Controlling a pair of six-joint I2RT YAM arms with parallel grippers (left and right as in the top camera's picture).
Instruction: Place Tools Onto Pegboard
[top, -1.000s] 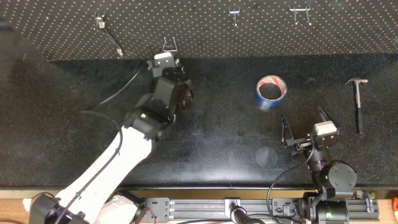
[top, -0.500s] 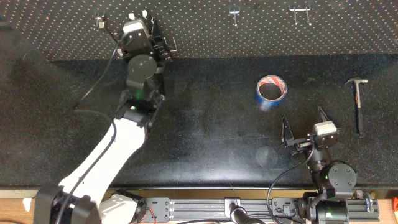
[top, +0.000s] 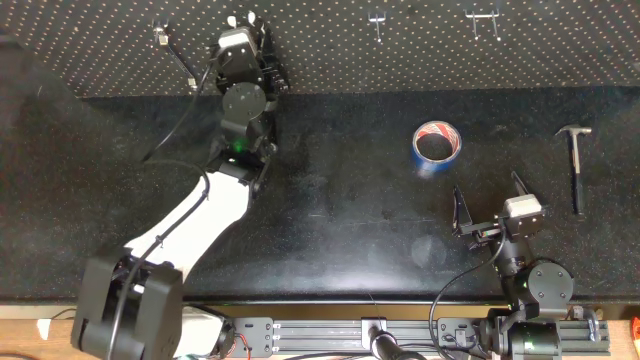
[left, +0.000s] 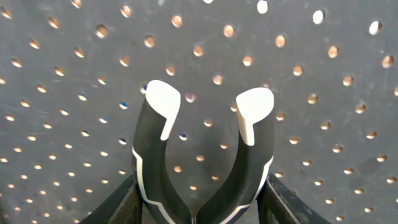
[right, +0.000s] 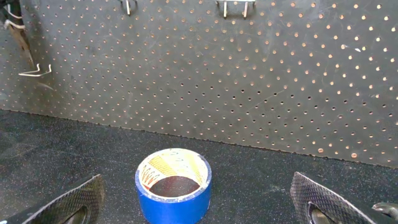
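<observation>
My left gripper (top: 245, 25) is raised against the pegboard (top: 420, 50) at the back left. It is shut on a pair of pliers (left: 202, 155) with black handles. The white handle tips (left: 163, 102) point at the holes and look very close to the board. A blue tape roll (top: 437, 145) stands on the black mat at centre right, straight ahead of my open right gripper (top: 485, 185); the tape roll (right: 173, 185) is a short way from it. A hammer (top: 575, 165) lies at the far right of the mat.
Two metal hooks (top: 377, 20) (top: 483, 20) sit on the upper right of the board. A thin dark tool (top: 178, 58) hangs at the upper left. A wire hook (right: 34, 71) sticks out near the board's lower edge. The mat (top: 350, 200) lies bare in the middle.
The left arm rose from the back of the mat to the pegboard, swinging left and then slightly right, with the pliers in its gripper. The right arm has stayed still.
</observation>
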